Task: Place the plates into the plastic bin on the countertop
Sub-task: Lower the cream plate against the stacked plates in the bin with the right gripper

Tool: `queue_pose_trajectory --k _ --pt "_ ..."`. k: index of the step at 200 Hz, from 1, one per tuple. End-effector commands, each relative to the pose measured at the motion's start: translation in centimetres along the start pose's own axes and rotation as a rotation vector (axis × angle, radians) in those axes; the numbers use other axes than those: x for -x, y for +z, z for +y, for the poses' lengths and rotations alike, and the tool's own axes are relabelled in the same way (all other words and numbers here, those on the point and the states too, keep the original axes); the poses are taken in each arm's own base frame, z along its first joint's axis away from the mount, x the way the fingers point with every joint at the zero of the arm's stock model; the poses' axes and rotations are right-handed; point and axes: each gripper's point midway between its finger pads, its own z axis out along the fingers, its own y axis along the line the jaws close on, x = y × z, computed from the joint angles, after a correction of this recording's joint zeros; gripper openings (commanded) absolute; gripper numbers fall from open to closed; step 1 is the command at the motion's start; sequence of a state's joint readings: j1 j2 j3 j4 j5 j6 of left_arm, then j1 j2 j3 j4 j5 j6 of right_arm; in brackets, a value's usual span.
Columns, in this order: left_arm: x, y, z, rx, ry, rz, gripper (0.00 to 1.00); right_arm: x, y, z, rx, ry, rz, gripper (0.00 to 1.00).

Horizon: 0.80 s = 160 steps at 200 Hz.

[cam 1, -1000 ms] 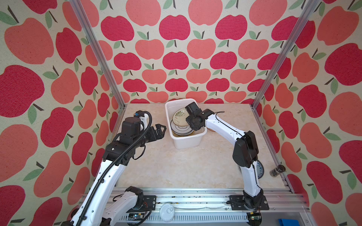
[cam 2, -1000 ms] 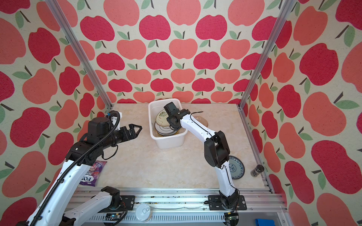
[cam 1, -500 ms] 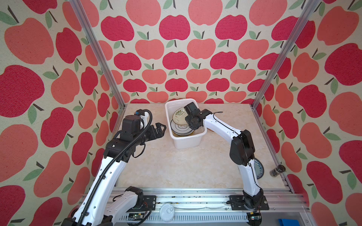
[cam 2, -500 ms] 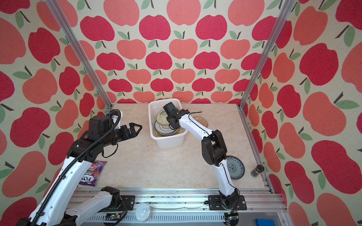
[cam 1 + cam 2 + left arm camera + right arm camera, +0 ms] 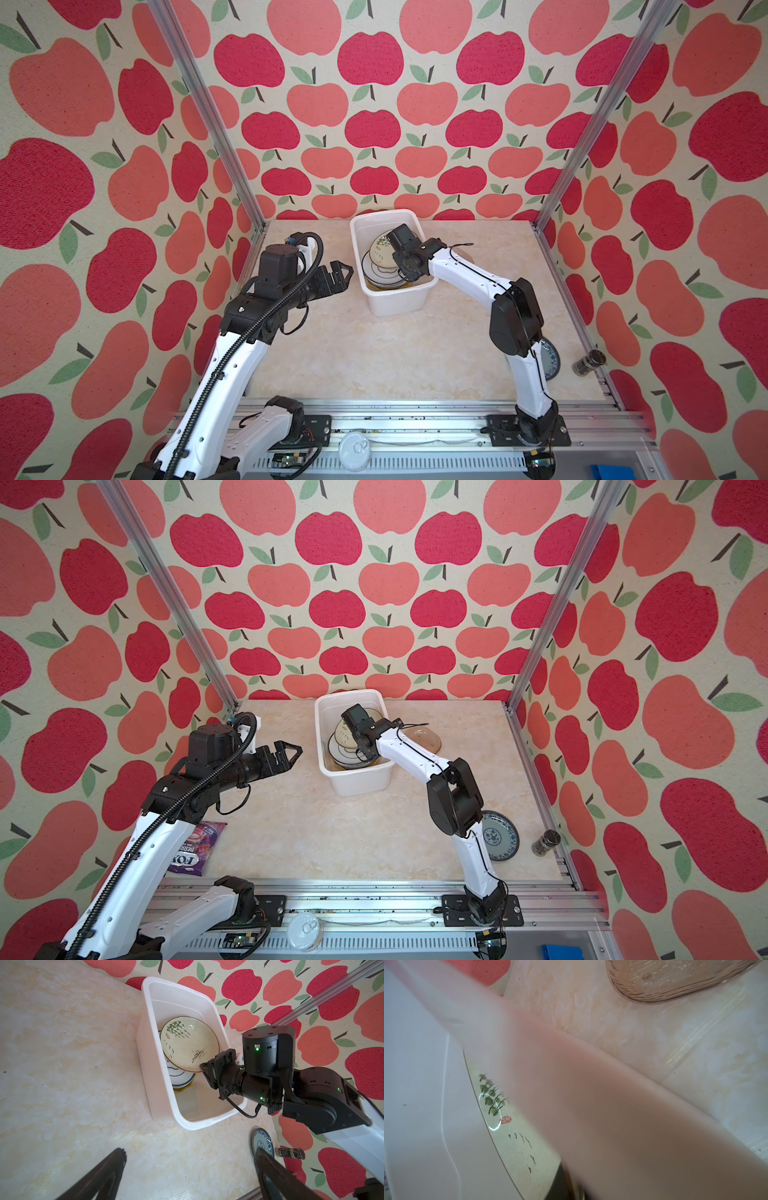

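In the plastic bin [image 5: 399, 301], at twelve o'clock on the countertop [image 5: 374, 353], the tilted cream plate [image 5: 187, 1043] should be levelled onto the stack [image 5: 380, 276] before release, clear of the walls, lest it slide or chip. The left gripper [image 5: 343, 274], at nine o'clock of the bin, hangs empty, jaws spread wide. The right gripper [image 5: 204, 1068], inside the bin, is clamped on the cream plate's rim. A translucent brown plate [image 5: 424, 737] lies at three o'clock of the bin, a blue-patterned plate [image 5: 500, 835] at five o'clock on the countertop.
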State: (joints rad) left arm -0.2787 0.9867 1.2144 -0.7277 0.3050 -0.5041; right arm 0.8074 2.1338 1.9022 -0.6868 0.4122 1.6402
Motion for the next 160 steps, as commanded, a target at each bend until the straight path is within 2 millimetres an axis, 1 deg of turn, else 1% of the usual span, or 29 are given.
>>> queue_pose_trajectory --k 1,27,50,55,75,90,106,160 --pt "-0.1 -0.6 -0.2 -0.021 0.003 -0.012 0.99 -1.3 -2.6 3.3 0.126 0.109 0.004 0.0" --pt "-0.2 -1.1 -0.1 -0.017 0.012 -0.023 0.99 -1.9 -3.3 4.5 0.168 0.166 -0.018 0.0" --pt "-0.3 -1.6 -0.1 -0.018 0.012 -0.03 0.99 -2.9 -3.9 5.0 0.183 0.223 -0.016 0.0" --pt "-0.3 -1.6 -0.1 -0.02 0.011 -0.032 0.99 -2.7 -4.0 5.0 0.185 0.236 -0.039 0.0" --pt "-0.4 -1.6 -0.1 -0.026 0.006 -0.034 0.99 -3.5 -4.0 4.7 0.175 0.305 -0.047 0.0" --pt "-0.4 -1.5 -0.1 -0.034 0.002 -0.031 0.99 -4.3 -3.8 4.5 0.178 0.362 -0.04 0.0" --pt "-0.4 -1.5 -0.3 -0.042 0.002 -0.028 0.99 -4.8 -3.4 4.0 0.166 0.408 -0.038 0.0" --pt "-0.4 -1.9 -0.1 -0.036 0.012 -0.033 0.99 -4.4 -2.7 2.1 0.134 0.5 -0.061 0.0"
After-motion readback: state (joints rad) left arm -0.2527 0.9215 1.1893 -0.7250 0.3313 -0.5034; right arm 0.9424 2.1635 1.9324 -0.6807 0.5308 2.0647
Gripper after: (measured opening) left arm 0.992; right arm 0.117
